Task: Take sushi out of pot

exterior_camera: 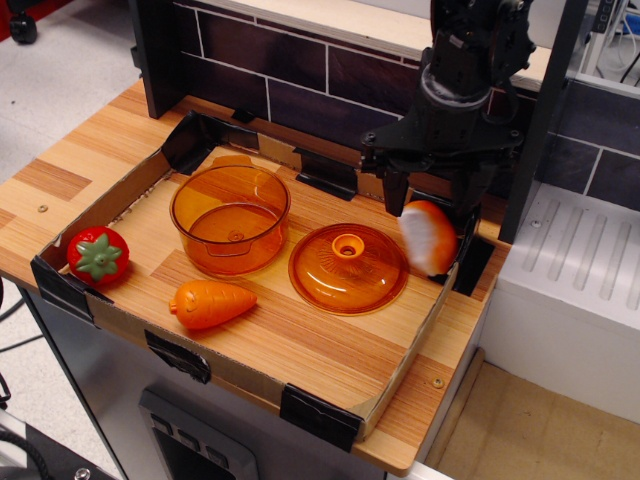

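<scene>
The black end effector (432, 205) reaches down from the frame's top edge, its upper arm cut off. Just below its fingers is the small toy sushi with white rice base and orange top (429, 237), blurred, above the tray's right end; whether the fingers grip it I cannot tell. The round transparent orange plastic pot (230, 218) stands empty on the wooden table (70, 165), beside the domed orange lid (348, 268).
</scene>
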